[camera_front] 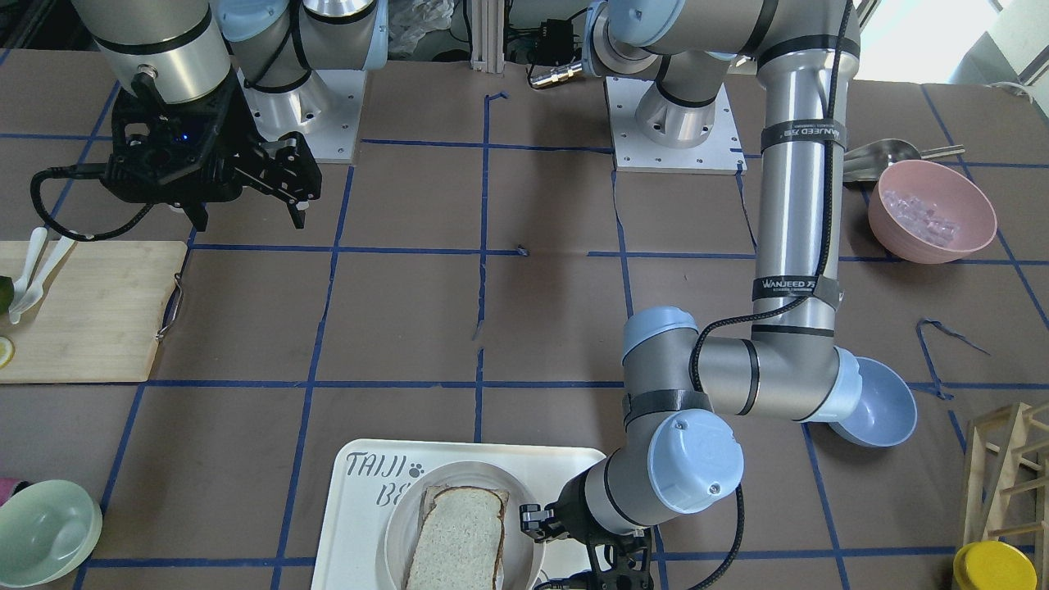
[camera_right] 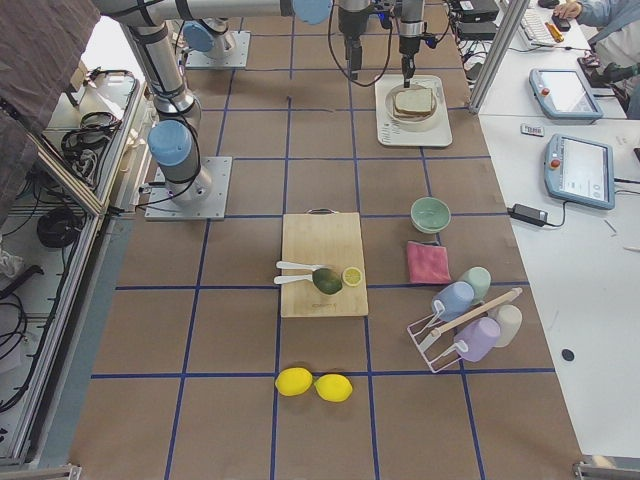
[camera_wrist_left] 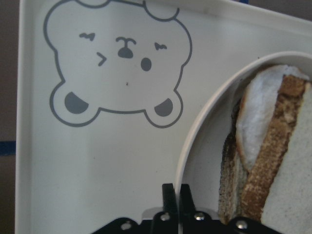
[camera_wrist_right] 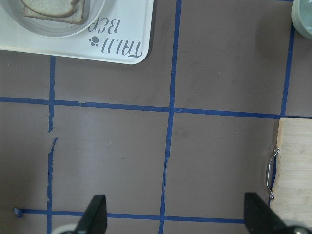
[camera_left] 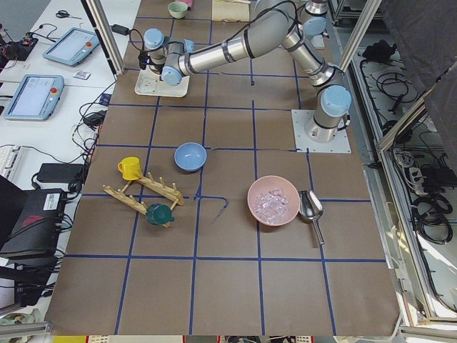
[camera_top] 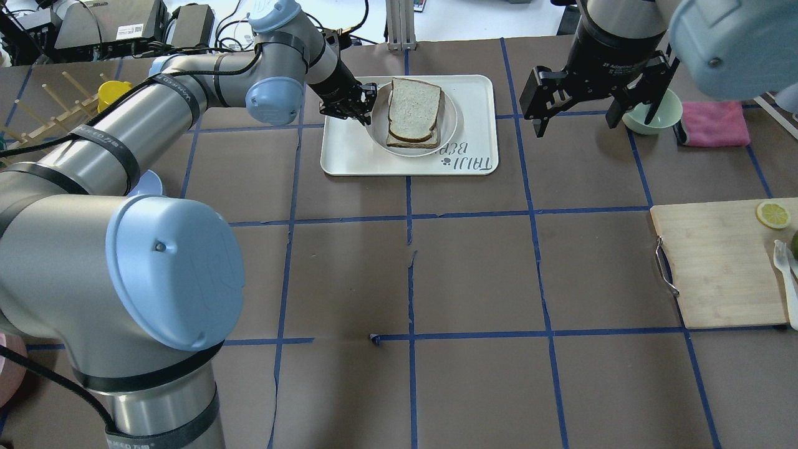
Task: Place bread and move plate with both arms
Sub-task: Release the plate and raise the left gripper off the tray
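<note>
Already loaded, the plate (camera_top: 450,128) sits on the tray (camera_top: 349,156) at the table's far side, with the bread (camera_wrist_left: 256,136) under a paler slice (camera_top: 413,105). Left gripper (camera_top: 360,114): pinched on the plate's left rim. Right gripper (camera_top: 589,118): fingers spread, hanging right of the tray. It should probably take the opposite rim so the lift stays level.

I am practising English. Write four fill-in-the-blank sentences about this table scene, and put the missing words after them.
1. The brown-crusted bread slice lies on the round cream plate, which stands on the white rectangular ____.
2. The left gripper is shut on the plate's ____.
3. The right gripper holds nothing and is ____.
4. The yellow lemon slice lies on the wooden cutting ____.
Missing words: tray; rim; open; board.
</note>
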You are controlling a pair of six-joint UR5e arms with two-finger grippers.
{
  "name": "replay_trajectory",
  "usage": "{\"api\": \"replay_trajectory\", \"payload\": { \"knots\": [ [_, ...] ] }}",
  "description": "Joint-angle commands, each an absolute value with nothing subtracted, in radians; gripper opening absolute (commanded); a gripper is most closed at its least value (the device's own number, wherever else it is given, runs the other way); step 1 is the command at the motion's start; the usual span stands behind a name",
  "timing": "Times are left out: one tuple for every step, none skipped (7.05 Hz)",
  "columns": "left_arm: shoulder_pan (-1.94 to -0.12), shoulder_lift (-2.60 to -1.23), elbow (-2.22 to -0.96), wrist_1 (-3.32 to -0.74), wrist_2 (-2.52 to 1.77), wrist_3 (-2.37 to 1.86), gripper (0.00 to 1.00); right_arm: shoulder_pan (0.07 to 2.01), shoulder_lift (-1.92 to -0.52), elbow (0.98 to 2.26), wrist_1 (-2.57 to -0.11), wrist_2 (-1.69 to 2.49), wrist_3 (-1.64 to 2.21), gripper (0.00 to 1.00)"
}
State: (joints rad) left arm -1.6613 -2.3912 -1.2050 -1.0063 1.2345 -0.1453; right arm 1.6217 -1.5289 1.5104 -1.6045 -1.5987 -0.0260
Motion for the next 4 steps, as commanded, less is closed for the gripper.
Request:
{"api": "replay_trajectory", "payload": {
  "knots": [
    [-1.661, -2.384, -1.207, -1.002, 1.239, -0.150, 1.00, 1.621, -1.529, 1.511, -1.611, -1.592, -0.018, 1.00],
    [-1.666, -2.361, -1.206, -1.020, 1.244, -0.166, 1.00, 1.621, -1.528, 1.511, -1.611, -1.592, -0.017, 1.00],
    [-1.664, -2.323, -1.206, -1.082, 1.264, -0.164, 1.00, 1.621, -1.528, 1.511, -1.611, -1.591, -0.015, 1.00],
    [-1.661, -2.262, -1.210, -1.170, 1.269, -0.157, 1.00, 1.621, -1.526, 1.511, -1.611, -1.591, -0.015, 1.00]
  ]
}}
